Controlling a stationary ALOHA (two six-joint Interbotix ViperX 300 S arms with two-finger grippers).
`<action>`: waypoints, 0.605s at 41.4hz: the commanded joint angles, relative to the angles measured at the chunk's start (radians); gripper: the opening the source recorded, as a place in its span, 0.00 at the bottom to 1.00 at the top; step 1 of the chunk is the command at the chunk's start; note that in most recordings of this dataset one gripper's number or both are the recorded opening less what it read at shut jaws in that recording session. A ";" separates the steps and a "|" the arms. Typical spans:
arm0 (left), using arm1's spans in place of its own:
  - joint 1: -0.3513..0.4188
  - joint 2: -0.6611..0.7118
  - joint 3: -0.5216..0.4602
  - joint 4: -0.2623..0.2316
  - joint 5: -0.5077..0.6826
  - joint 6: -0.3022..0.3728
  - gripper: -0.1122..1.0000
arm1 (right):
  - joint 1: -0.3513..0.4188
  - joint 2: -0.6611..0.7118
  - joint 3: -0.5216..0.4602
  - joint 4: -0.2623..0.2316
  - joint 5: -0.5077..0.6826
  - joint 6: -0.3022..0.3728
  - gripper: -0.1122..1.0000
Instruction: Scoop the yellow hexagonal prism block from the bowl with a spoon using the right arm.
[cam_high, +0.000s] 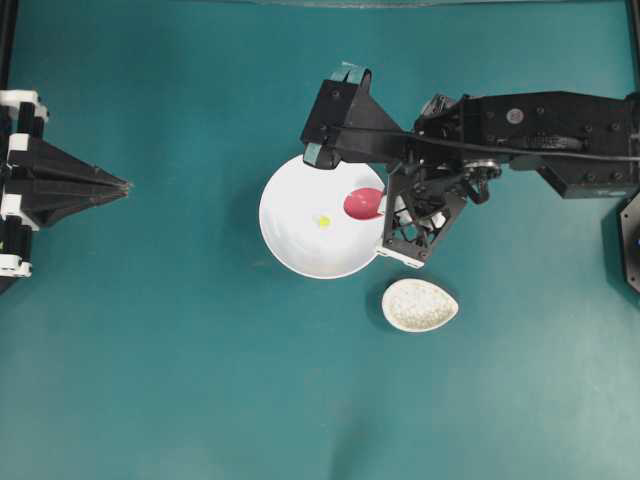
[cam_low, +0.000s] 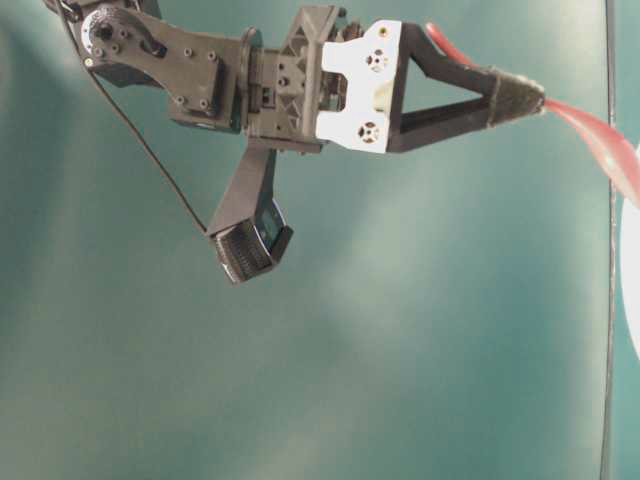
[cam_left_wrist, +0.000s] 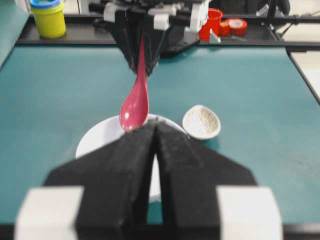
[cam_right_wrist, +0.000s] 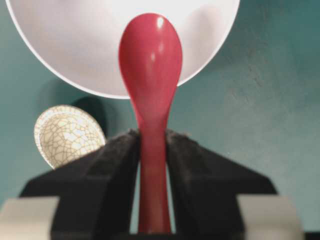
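your right gripper (cam_right_wrist: 152, 145) is clamped on the handle of the spoon (cam_high: 363, 203), the pink-red scoop sticking out ahead of the jaws and hanging over the bowl (cam_high: 290, 245) at about its 3 o'clock rim. in the right wrist view the scoop covers the near edge of the white dish. the yellow hexagonal prism block (cam_high: 323, 221) sits on the bowl's floor, just right of centre, apart from the scoop at roughly the scoop's 8 o'clock in the overhead view. the speckled spoon rest (cam_high: 420, 305) lies on the table (cam_high: 180, 380) beside the bowl at its 4 o'clock, not touching it.

expect the block to be very light and hard, so it will skate on that glossy surface rather than climb into the scoop; i'd judge you need to push it against the bowl's curved wall and slide the lip under it. the spoon is stiff and slick too, held far back, so it may twist in the pads if you press hard. the bowl itself looks free to slide.

your left gripper (cam_left_wrist: 156, 131) rests well off at 9 o'clock, jaws together and empty.
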 joint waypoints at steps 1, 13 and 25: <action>0.002 0.005 -0.020 0.003 0.020 -0.005 0.10 | 0.011 -0.032 -0.012 0.005 0.000 0.000 0.32; 0.002 0.020 -0.017 0.003 0.066 -0.009 0.10 | 0.035 -0.031 -0.012 0.015 0.011 -0.008 0.32; 0.002 0.043 -0.015 0.003 0.038 -0.009 0.10 | 0.037 -0.025 -0.018 0.012 0.052 -0.204 0.31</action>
